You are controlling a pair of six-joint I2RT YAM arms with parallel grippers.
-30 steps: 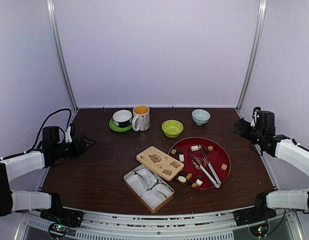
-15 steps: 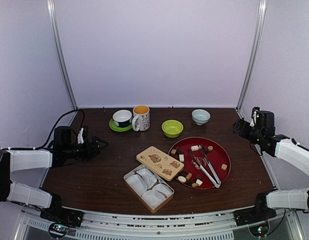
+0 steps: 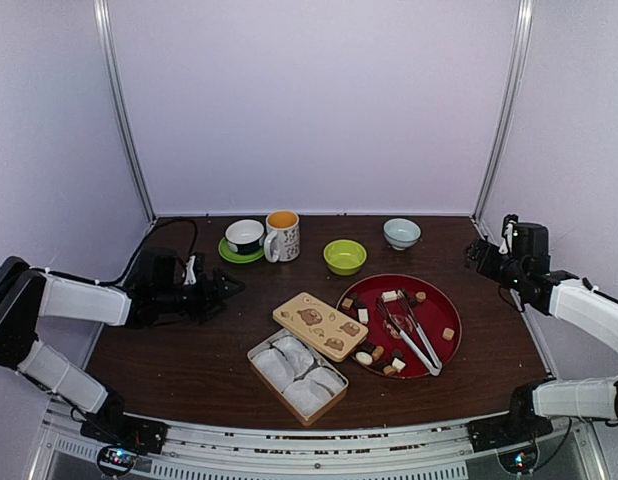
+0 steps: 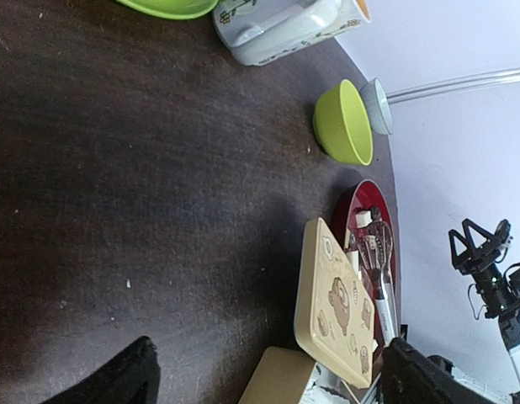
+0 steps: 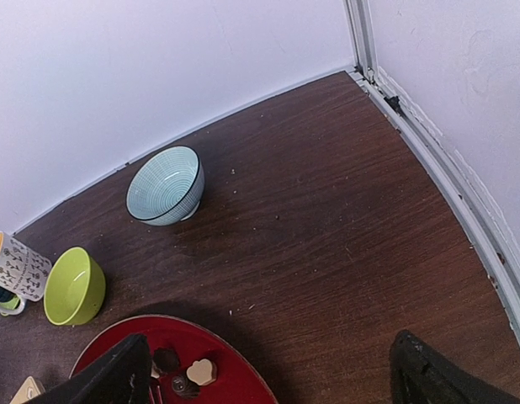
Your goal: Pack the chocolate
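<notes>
Jaws wide: left gripper (image 3: pixel 230 289), right gripper (image 3: pixel 477 253); two bowls (image 3: pixel 345 257) (image 3: pixel 401 233).

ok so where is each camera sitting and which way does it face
top external: above and behind the bases, looking down on the table; left arm and right arm show.
left wrist: low over the table, facing the tan lid and red plate; open left fingers at the bottom.
right wrist: facing the far right corner and blue bowl; open right fingers below.
shared: the green bowl appears in all three.
</notes>
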